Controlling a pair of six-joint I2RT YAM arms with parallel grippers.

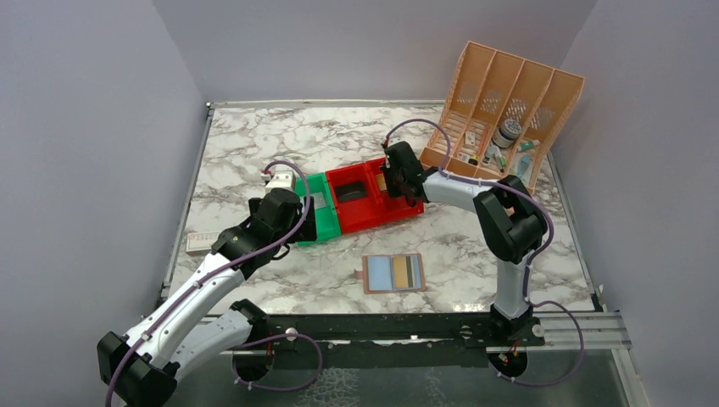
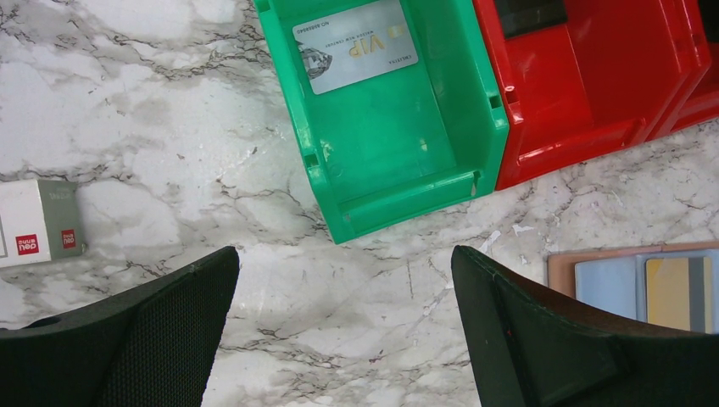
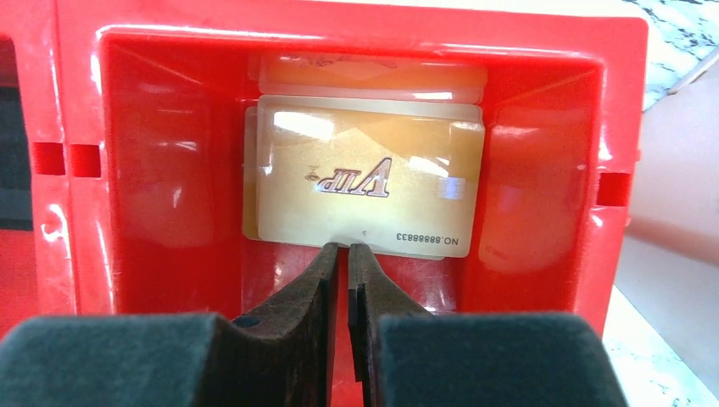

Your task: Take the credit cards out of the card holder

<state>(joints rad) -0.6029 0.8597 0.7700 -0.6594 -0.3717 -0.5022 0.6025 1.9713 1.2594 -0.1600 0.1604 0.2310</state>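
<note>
Two grippers, two states: the right gripper sits low in the red plastic bin, jaws closed to a slit with nothing seen between them, tips at the near edge of a glossy gold VIP card. The left gripper hangs wide open and empty over the white marble table. The flat brownish-pink card holder lies open at lower centre of the overhead view, long axis left-right, and shows in the lower right corner of the left wrist view, so the left arm looks better placed; a yellow-gold card with a black stripe sits in its pale blue-grey pocket.

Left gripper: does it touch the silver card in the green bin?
Apart. The left wrist view shows the left gripper over bare table, the silver card inside the green bin beyond it.
</note>
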